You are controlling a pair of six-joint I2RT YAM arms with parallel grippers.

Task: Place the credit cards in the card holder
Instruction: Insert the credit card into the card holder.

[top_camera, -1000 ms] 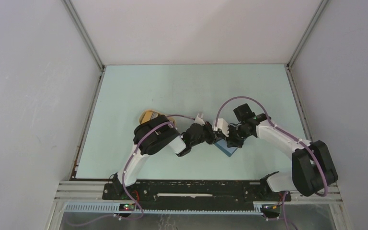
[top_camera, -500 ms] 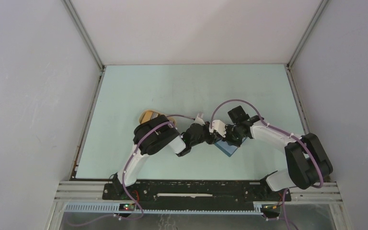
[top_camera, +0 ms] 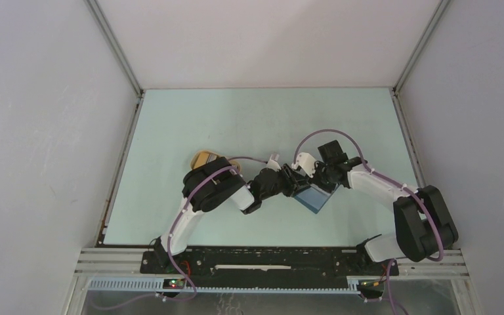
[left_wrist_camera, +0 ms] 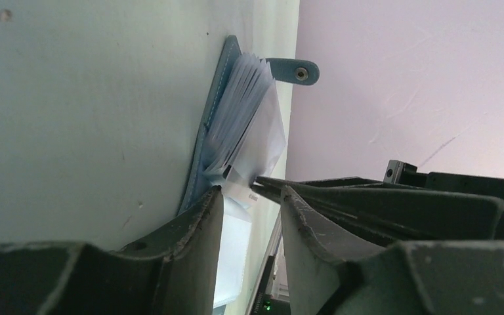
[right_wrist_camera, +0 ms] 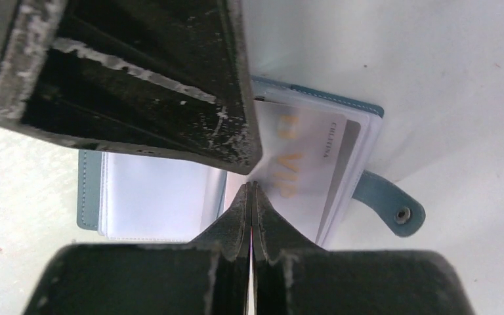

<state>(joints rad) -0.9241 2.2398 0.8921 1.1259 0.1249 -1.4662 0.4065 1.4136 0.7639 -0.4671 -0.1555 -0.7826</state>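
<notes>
Left pincer (left_wrist_camera: 251,197) first: its two dark fingers stand apart with a clear gap between them, and nothing is clamped in that gap. Through it shows the pale plastic of the card holder (left_wrist_camera: 213,125), right at the fingertips.

Over to the right pincer (right_wrist_camera: 252,190): fingers pressed tight together, tips down on the edge of the clear sleeves (right_wrist_camera: 164,197). Whether a leaf of plastic is caught between them, I cannot tell. In the left wrist view that closed pair comes in from the right as a thin wedge, its point meeting the sleeves just beside the left pincer's tips.

The card holder lies open on the counter (top_camera: 236,125), teal cover underneath, sleeves fanned up on one half. One card (right_wrist_camera: 305,164) sits inside a sleeve on the half with the snap tab (right_wrist_camera: 390,209): pale, with orange lettering showing through the plastic. One finger of the left pincer fills the upper left of the right wrist view, over the holder's other half.

From above, both arms reach inward and meet over the holder, a little right of the counter's middle. Well off to the left, a tan tray (top_camera: 203,158) peeks out from behind the left arm's elbow.
</notes>
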